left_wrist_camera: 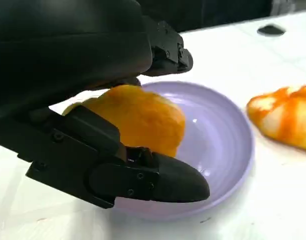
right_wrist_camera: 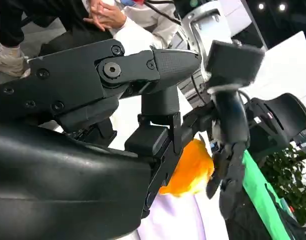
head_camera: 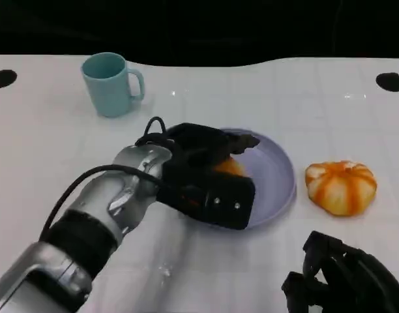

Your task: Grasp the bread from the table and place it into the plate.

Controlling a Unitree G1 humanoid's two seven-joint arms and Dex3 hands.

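Observation:
My left hand (head_camera: 209, 179) is open around a round orange bread (head_camera: 229, 166) at the near-left part of the lilac plate (head_camera: 278, 176). In the left wrist view the bread (left_wrist_camera: 138, 120) sits between the black fingers (left_wrist_camera: 158, 180); I cannot tell whether it touches the plate (left_wrist_camera: 223, 145). A second bread (head_camera: 341, 186), orange with pale stripes, lies on the table right of the plate. My right hand (head_camera: 346, 280) is raised at the front right, holding nothing, its fingers (right_wrist_camera: 143, 65) apart.
A teal mug (head_camera: 110, 83) stands at the back left. Dark round marks (head_camera: 390, 81) sit at the table's far corners. In the right wrist view a person's hands and white sleeve (right_wrist_camera: 128, 25) show beyond the table.

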